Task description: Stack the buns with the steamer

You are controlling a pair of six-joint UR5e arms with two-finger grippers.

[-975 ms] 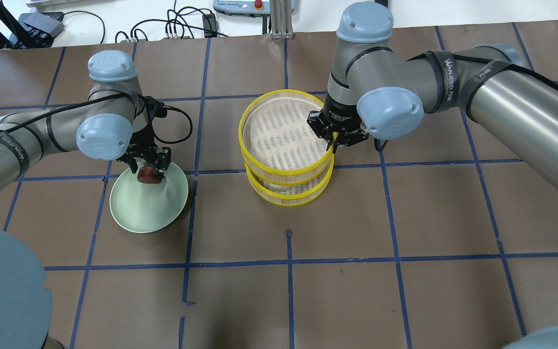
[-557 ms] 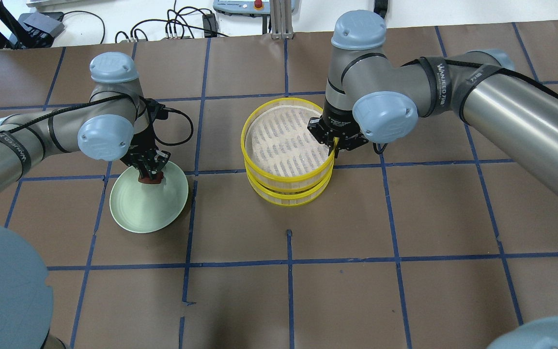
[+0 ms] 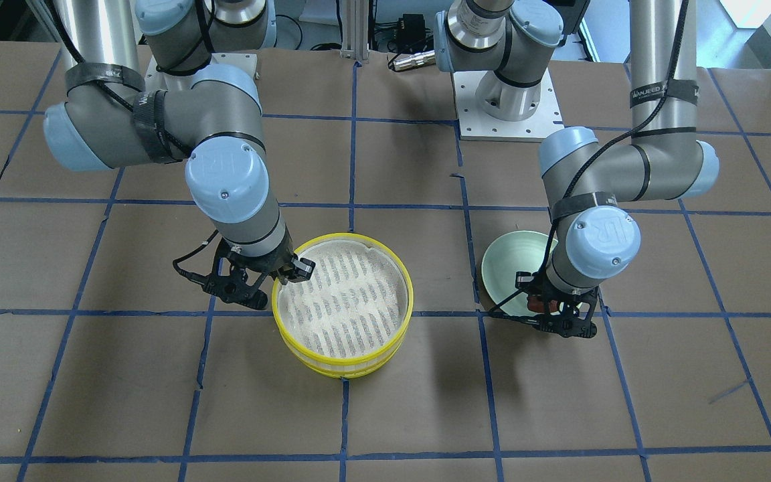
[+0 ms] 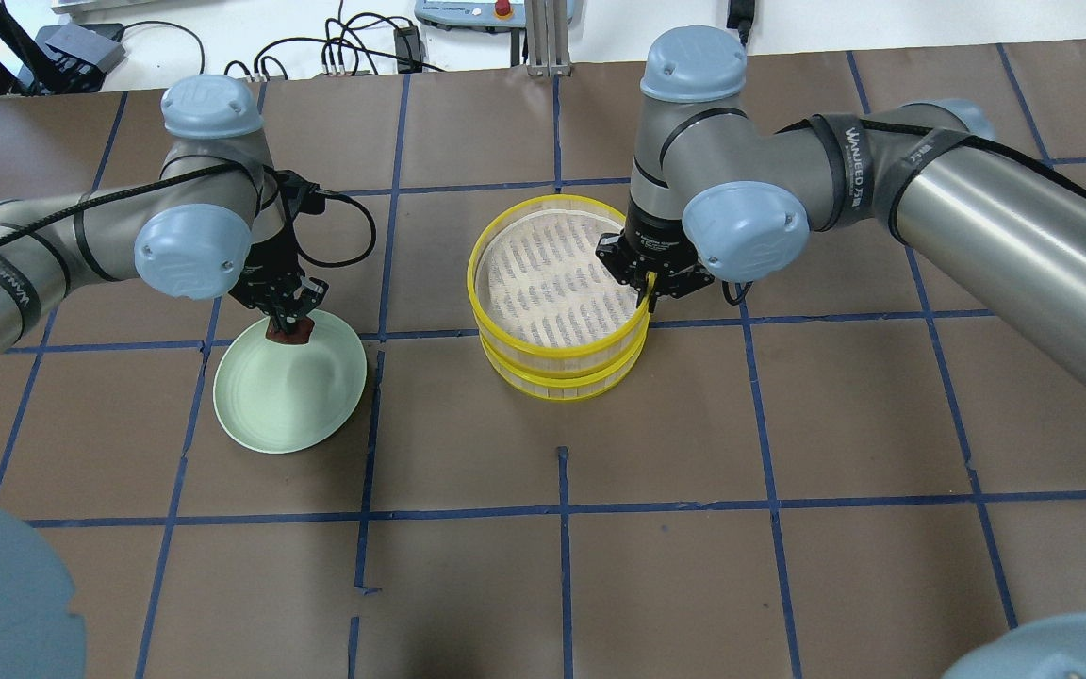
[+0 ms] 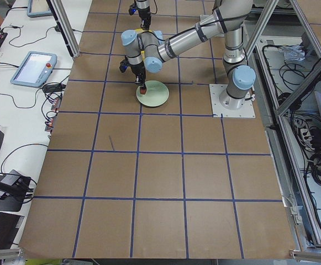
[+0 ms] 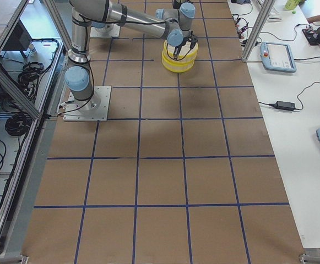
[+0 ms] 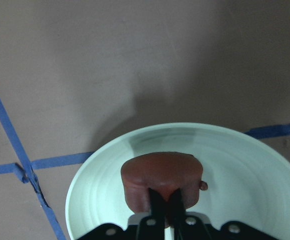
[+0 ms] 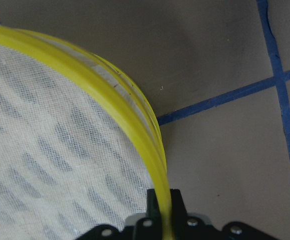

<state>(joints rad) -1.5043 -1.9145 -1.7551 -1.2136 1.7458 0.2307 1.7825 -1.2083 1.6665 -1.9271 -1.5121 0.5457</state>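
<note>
1. The red-brown bun (image 7: 159, 172) hangs over far edge of pale green plate (image 4: 270, 415), left side of table (image 4: 788, 424).
2. L gripper (image 7: 163, 201) is clamped on this bun.
3. The steamer (image 4: 543, 283), 2 tiers stacked, stands at centre; R gripper (image 8: 163, 201) pinches top tier's right rim.

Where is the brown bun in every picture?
Front view: bun, right of middle.
Overhead: bun, left side.
Left side view: bun, top middle.
Right side view: not visible.
Left wrist: bun, centre.
Right wrist: not in it.
Shared landmark: green plate.
</note>
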